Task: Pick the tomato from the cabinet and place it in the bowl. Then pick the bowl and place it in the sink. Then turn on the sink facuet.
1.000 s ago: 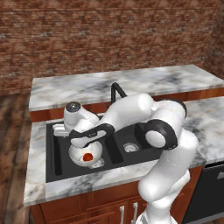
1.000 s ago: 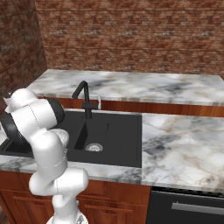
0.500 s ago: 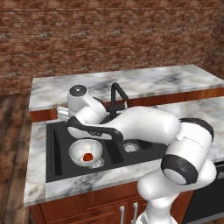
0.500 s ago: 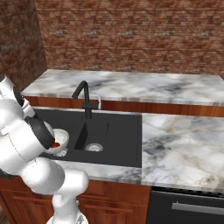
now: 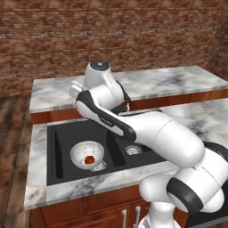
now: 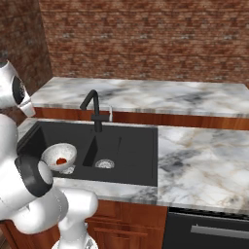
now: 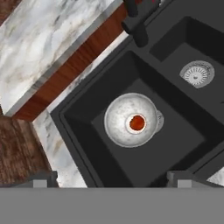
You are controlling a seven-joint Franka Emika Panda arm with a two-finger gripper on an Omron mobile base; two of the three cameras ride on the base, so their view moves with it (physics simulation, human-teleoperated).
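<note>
The whitish marbled bowl (image 5: 87, 154) sits in the larger left basin of the black sink (image 5: 62, 133), with the small red tomato (image 5: 89, 159) inside it. In the hand view, bowl (image 7: 130, 119) and tomato (image 7: 137, 123) lie well below my gripper (image 7: 111, 181). Its fingertips (image 7: 43, 179) are wide apart, open and holding nothing. My hand (image 5: 76, 91) hovers high above the sink's left basin. The black faucet (image 6: 95, 109) stands behind the divider, with the tomato (image 6: 61, 161) in the bowl (image 6: 58, 155) to its left. The cabinet is in view below the sink.
Marble counter (image 6: 194, 160) surrounds the sink, and a second marble counter (image 6: 160, 95) runs behind it below a brick wall. The smaller basin has a steel drain (image 7: 197, 73). A dark appliance front (image 6: 214, 228) sits low on the right.
My hand has lifted from just above the bowl and moved up and right toward the faucet. The bowl with the tomato stays put in the basin, and the jaws stay open.
</note>
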